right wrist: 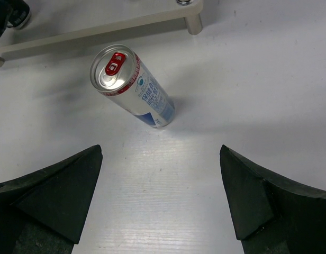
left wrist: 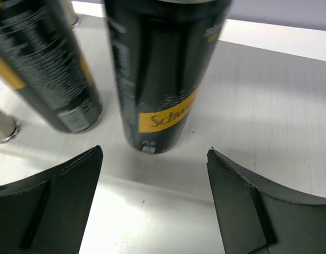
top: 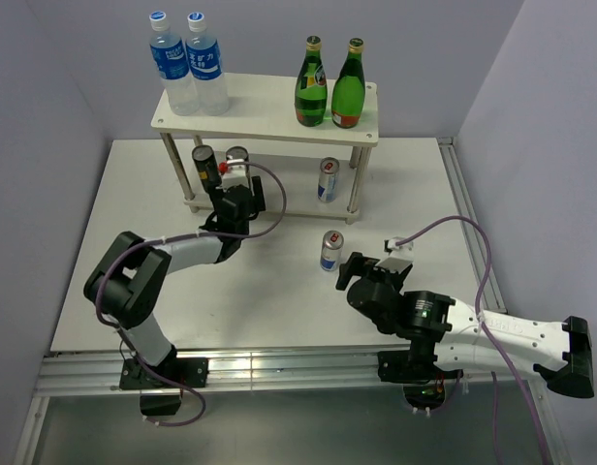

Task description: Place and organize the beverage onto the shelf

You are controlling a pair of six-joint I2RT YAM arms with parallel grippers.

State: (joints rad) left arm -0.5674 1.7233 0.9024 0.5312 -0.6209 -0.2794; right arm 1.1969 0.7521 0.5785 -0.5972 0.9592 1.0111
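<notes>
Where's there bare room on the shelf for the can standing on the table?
Top board: the middle, between the water bottles and the green bottles. Lower board: the gap between the dark cans and the silver-blue can. Each board's ends are occupied.

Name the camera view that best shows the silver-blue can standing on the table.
Right wrist view: the can is large, its top, red tab and blue print sharp, ahead of the open right gripper. Top external view shows it small, upright. Left wrist view shows only dark cans.
</notes>
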